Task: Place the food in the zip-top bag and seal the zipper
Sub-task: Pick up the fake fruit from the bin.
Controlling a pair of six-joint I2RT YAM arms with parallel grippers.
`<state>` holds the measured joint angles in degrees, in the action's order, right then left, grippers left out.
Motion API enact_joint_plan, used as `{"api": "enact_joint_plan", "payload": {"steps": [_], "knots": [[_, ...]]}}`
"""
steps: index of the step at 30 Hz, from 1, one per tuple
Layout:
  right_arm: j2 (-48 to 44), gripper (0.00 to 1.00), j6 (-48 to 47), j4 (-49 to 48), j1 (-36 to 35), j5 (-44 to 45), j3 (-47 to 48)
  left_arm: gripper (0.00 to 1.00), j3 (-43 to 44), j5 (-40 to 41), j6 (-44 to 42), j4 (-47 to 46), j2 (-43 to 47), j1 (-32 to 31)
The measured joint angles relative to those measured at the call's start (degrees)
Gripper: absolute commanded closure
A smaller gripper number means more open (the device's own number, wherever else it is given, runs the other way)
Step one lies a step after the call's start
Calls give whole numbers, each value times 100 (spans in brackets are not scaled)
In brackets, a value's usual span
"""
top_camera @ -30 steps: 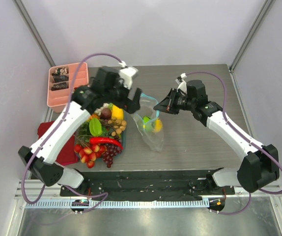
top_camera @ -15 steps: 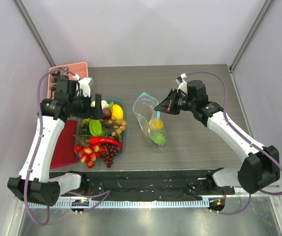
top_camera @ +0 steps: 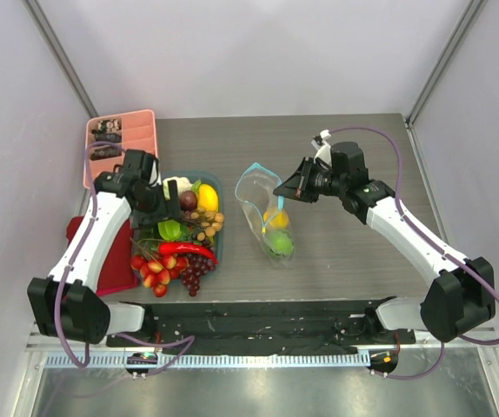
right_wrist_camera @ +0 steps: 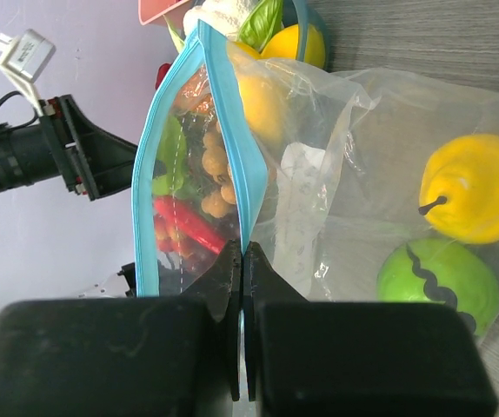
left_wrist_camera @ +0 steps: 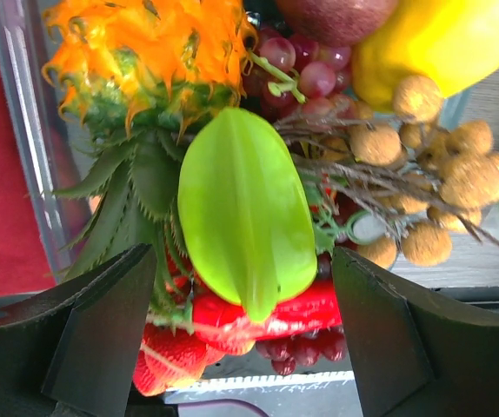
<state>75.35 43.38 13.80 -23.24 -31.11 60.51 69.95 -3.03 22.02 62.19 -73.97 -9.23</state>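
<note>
The clear zip-top bag [top_camera: 269, 228] lies mid-table with its mouth held open. A yellow lemon [right_wrist_camera: 474, 188] and a green fruit [right_wrist_camera: 439, 280] sit inside it. My right gripper [top_camera: 282, 188] is shut on the bag's teal-blue zipper strip [right_wrist_camera: 244, 167] and holds that edge up. The rest of the food [top_camera: 180, 239] fills a tray at the left: yellow lemon, red chili, grapes, brown nuts, red berries. My left gripper [top_camera: 156, 208] is open above this pile, its jaws either side of a green starfruit [left_wrist_camera: 244, 208].
A pink divided tray [top_camera: 117, 148] stands at the back left. A dark red cloth [top_camera: 110, 261] lies left of the food tray [top_camera: 220, 245]. The black base rail [top_camera: 258, 317] runs along the near edge.
My left arm swung from over the bag back to the left and now hovers low over the food pile. The bag now holds a yellow and a green fruit. The right gripper stayed put.
</note>
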Motion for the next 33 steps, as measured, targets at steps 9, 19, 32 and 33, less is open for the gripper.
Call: {"api": "enact_joint_plan", "payload": {"steps": [9, 19, 32, 33], "knots": [[0, 99, -13, -2, 0, 0, -50, 25, 0, -74, 181, -146, -378, -2], [0, 99, -15, -2, 0, 0, -74, 51, 20, -350, 203, -238, -378, -2], [0, 99, -13, -7, 0, -11, -74, 61, 975, -260, 2, -219, 22, -15], [2, 99, -13, -11, 0, -22, -74, 61, 1117, -247, -20, -243, 92, -50]]}}
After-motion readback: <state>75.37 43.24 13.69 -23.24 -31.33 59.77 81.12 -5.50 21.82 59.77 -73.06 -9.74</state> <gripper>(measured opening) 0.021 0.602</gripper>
